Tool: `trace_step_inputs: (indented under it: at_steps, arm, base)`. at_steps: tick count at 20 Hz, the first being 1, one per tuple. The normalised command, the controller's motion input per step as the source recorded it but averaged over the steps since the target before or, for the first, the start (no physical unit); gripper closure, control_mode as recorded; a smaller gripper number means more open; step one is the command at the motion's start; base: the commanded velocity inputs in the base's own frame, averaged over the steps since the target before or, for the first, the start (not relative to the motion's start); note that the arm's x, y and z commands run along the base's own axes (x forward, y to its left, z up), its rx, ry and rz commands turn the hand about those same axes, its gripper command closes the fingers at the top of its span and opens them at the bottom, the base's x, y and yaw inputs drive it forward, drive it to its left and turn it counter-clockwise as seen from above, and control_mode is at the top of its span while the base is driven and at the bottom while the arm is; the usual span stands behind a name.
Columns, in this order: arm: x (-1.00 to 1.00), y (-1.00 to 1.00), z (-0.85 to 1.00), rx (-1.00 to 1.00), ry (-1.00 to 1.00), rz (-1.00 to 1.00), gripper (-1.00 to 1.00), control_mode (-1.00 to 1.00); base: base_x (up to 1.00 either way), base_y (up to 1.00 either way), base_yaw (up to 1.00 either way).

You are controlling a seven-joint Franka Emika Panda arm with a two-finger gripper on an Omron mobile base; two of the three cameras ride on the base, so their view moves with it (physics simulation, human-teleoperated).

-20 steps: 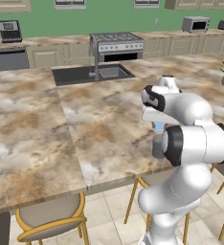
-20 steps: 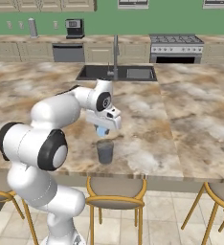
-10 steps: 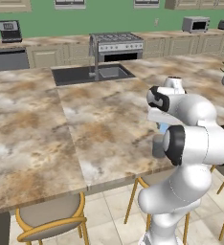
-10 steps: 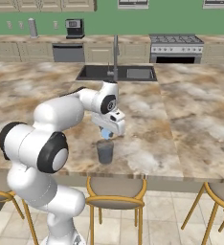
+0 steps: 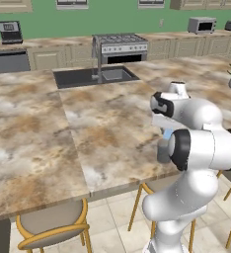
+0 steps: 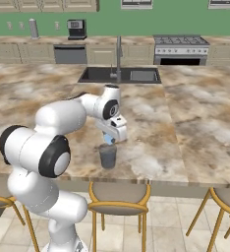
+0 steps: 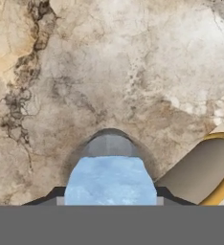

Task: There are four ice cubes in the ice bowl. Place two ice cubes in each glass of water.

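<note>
Ice cube (image 7: 110, 181) sat clamped between my pincer (image 6: 109, 140) tips, with the glass of water (image 6: 107, 156) directly below it, close to the near counter (image 6: 195, 123) edge. Judging from that, a release slightly off centre could have bounced the cube off the rim and over the edge toward the stool (image 7: 207, 167) beneath; brushing the glass on descent might have tipped it. My arm was folded tightly, elbow raised, wrist turned so the hand pointed straight down.
</note>
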Motion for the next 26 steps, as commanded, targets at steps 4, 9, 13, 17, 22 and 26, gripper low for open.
trace_step_inputs:
  at_steps: [4, 9, 13, 17, 22, 26]
  arm:
    - [0.01, 0.0, -0.12, -0.1, 0.0, -0.14, 1.0, -1.0]
    - [0.0, 0.0, -0.04, -0.04, 0.0, -0.14, 1.0, -1.0]
    - [0.13, 0.0, -0.09, 0.0, 0.03, -0.13, 1.0, -1.0]
    - [0.08, 0.0, -0.12, 0.0, 0.04, -0.12, 1.0, -1.0]
    - [0.13, 0.0, -0.11, 0.0, 0.02, -0.11, 1.0, -1.0]
    - [0.08, 0.0, -0.1, 0.0, 0.02, -0.1, 1.0, -1.0]
  base:
    - [0.0, 0.0, 0.0]
    - [0.0, 0.0, 0.0]
    - [0.0, 0.0, 0.0]
    - [0.0, 0.0, 0.0]
    - [0.0, 0.0, 0.0]
    - [0.0, 0.0, 0.0]
